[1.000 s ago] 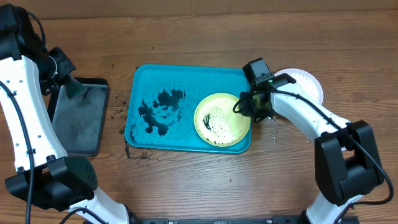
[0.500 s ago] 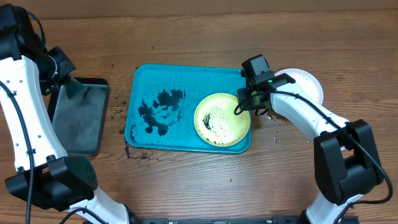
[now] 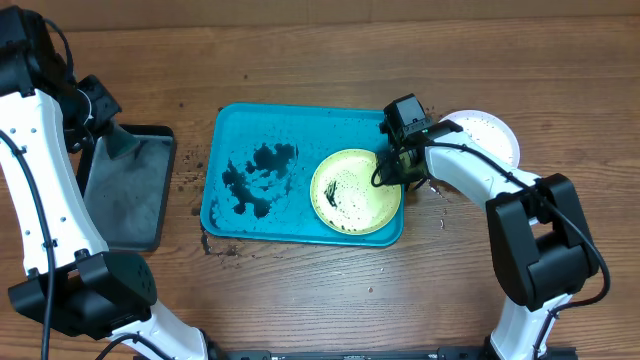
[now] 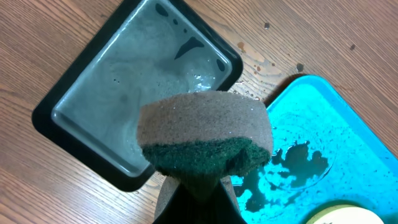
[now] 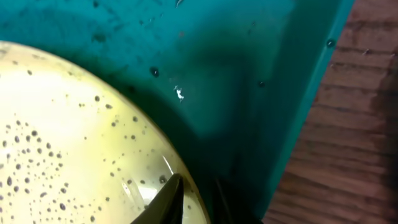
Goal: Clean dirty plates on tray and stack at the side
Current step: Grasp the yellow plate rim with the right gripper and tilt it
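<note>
The yellow-green plate [image 3: 352, 192], with dark specks and a smear, lies in the right half of the teal tray [image 3: 300, 125]. My right gripper [image 3: 388, 172] is at the plate's right rim. In the right wrist view the jaws [image 5: 196, 199] close on that rim, one finger on the speckled plate [image 5: 62, 137] and one outside it, over the tray floor [image 5: 249, 62]. A white plate [image 3: 490, 135] lies on the table right of the tray, partly behind my right arm. The light blue plate is not visible. My left gripper [image 3: 112, 140] is shut on a sponge [image 4: 205, 134] above the black tray.
The black tray [image 3: 125, 215] holds wet film and sits left of the teal tray; it also shows in the left wrist view [image 4: 43, 115]. Dark wet smears [image 3: 258, 175] cover the teal tray's left half. Drops of water lie on the wood beside the tray.
My right gripper has moved a little left onto the yellow-green plate's rim, and the plate has shifted slightly left. The left arm and sponge have not moved.
</note>
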`<control>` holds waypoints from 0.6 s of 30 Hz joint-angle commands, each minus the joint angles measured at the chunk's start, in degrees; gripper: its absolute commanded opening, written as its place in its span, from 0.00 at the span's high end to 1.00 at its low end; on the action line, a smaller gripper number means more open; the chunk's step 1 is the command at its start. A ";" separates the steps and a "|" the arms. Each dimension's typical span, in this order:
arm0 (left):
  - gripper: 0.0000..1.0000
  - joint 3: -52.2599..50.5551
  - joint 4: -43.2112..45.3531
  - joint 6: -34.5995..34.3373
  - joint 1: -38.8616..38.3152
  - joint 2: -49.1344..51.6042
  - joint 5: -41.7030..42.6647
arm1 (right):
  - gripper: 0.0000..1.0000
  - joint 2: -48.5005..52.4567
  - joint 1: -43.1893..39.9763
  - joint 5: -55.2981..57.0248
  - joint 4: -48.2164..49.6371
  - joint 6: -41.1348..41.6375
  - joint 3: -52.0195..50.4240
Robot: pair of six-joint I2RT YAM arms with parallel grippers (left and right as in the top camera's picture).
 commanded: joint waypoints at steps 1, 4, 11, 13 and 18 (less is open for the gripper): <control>0.96 -0.20 0.15 -0.55 -0.79 0.59 0.46 | 0.83 1.77 0.59 -1.20 -2.29 0.46 -0.35; 0.96 -0.20 0.28 -0.52 -0.79 0.59 0.46 | 0.87 1.77 0.59 -1.55 -5.44 4.26 -0.33; 0.96 -0.20 0.28 -0.55 -0.79 0.59 0.48 | 0.92 1.77 1.18 -14.60 -8.50 15.98 -0.37; 0.96 -0.20 0.28 -0.55 -0.79 0.59 0.50 | 0.91 1.77 2.08 -13.55 -6.80 17.99 -0.42; 0.96 -0.20 0.26 -0.55 -0.79 0.59 0.70 | 0.88 1.79 4.24 -12.48 -3.39 21.07 -0.42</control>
